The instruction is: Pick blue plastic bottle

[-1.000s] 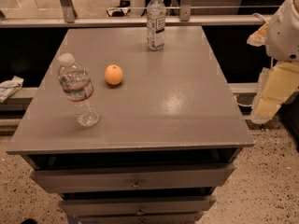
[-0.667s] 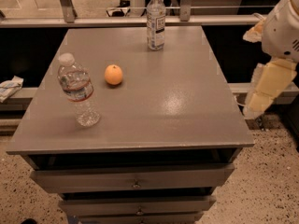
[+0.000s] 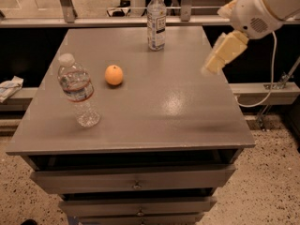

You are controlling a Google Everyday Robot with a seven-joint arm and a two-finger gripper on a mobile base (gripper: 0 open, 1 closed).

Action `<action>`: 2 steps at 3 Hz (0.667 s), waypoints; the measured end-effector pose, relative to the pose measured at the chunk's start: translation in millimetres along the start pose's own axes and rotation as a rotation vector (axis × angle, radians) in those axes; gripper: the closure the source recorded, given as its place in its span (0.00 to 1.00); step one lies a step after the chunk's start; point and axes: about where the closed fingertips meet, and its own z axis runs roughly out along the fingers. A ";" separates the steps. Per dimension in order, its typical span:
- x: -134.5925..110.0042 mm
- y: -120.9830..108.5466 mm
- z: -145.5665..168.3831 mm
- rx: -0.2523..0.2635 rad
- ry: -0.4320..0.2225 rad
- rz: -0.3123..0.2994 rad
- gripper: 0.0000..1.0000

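Since a second ago the tool [image 3: 220, 55] has swung inward from beyond the table's [image 3: 178, 107] right side, and now hangs over its 2 o'clock edge, empty; whether it is open or closed I cannot tell. The blue-labelled bottle [image 3: 156, 22] stands upright at 12 o'clock, near the far edge, well apart from the orange [image 3: 114, 75] and the rounder bottle [image 3: 78, 90] at 9 o'clock. It should be light, thin-walled and a little slippery on the label (and, being tall and slim, easy to tip). A hold across the labelled middle, below the shoulder, with moderate squeeze looks best.
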 end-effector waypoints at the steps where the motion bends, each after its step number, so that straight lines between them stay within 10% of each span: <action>1: -32.2 -43.4 40.8 0.032 -0.176 0.093 0.00; 2: -32.1 -42.3 40.3 0.030 -0.174 0.091 0.00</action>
